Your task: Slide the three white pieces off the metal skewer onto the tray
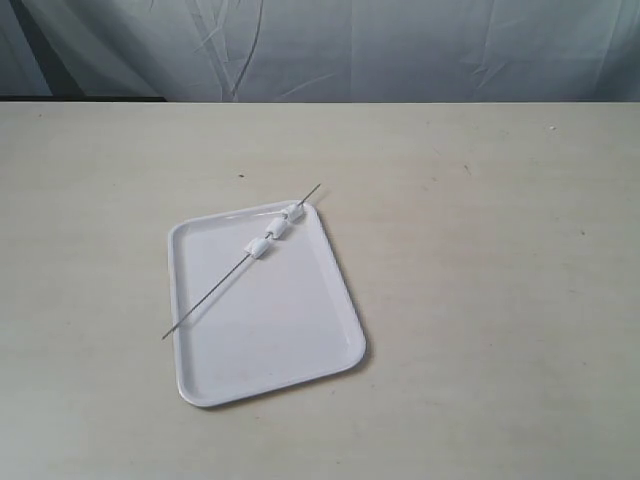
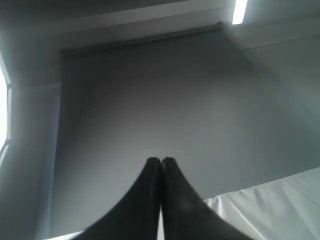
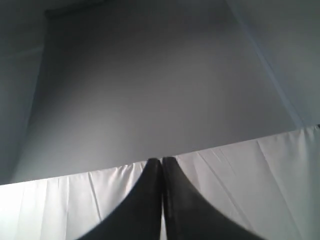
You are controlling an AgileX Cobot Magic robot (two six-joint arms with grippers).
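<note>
A glossy white tray (image 1: 290,345) lies on the table, a little left of centre in the exterior view. The thin metal skewer (image 1: 205,306) rests diagonally across it, one tip past the tray's left rim and the other past its far corner. Three white pieces (image 1: 276,229) sit threaded on the skewer near the far end, close together. Neither arm shows in the exterior view. My left gripper (image 2: 161,160) is shut with nothing between its dark fingers, pointing up at a grey wall. My right gripper (image 3: 161,160) is shut too, empty, facing a white curtain.
The beige table (image 1: 480,300) stretches all round the tray. A wrinkled white curtain (image 1: 400,50) hangs behind the table's far edge. A ceiling light (image 2: 239,11) shows in the left wrist view.
</note>
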